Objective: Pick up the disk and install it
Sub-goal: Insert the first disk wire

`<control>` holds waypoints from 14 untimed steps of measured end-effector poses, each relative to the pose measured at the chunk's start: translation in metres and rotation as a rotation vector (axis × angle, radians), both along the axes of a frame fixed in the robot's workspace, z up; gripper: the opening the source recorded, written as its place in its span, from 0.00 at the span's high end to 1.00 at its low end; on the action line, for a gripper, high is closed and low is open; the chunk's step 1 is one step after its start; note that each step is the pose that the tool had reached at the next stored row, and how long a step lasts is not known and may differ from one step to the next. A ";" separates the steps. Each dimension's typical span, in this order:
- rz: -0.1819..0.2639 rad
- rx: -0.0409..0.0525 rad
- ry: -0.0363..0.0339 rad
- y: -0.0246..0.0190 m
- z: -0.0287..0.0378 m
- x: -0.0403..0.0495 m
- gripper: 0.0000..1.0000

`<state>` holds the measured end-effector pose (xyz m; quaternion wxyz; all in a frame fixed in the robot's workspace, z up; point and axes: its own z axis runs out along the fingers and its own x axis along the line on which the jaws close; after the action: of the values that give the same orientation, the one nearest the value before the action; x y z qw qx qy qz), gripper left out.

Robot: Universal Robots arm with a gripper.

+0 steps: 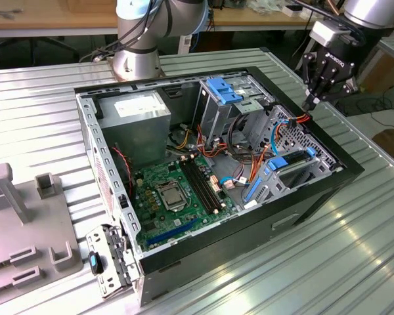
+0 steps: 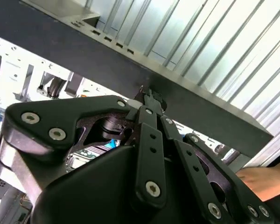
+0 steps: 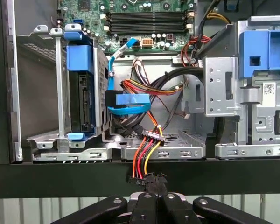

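The disk (image 3: 81, 95) sits installed, gripper (image 3: 150, 187) pinching the power cable (image 3: 143, 161)

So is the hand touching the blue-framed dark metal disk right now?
Apart. The first wrist view shows the hand closed on the black plug of the red, orange and yellow wires; the disk stands in its metal bay, across a plain gap.

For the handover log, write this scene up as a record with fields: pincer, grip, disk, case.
pincer: the pincer is shut, just outside the case's black rim
grip: a black connector on red, orange and yellow wires
disk: the disk sits in a metal bay, blue carrier around it, apart from the pincer
case: the case lies open on a ribbed metal table
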<state>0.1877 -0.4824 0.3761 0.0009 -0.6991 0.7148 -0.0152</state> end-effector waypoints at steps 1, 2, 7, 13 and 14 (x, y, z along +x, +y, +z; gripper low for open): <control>0.000 -0.0003 0.0000 0.0000 0.0000 0.0000 0.89; 0.000 -0.0003 0.0000 0.0000 0.0000 0.0000 0.89; 0.158 -0.0003 0.0000 0.0000 -0.0016 0.0000 0.89; 0.315 -0.0004 0.0000 0.0000 -0.0031 0.0000 0.89; 0.335 -0.0004 -0.0001 0.0000 -0.0032 0.0000 0.89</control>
<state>0.1877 -0.4823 0.3729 0.0033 -0.8086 0.5882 -0.0150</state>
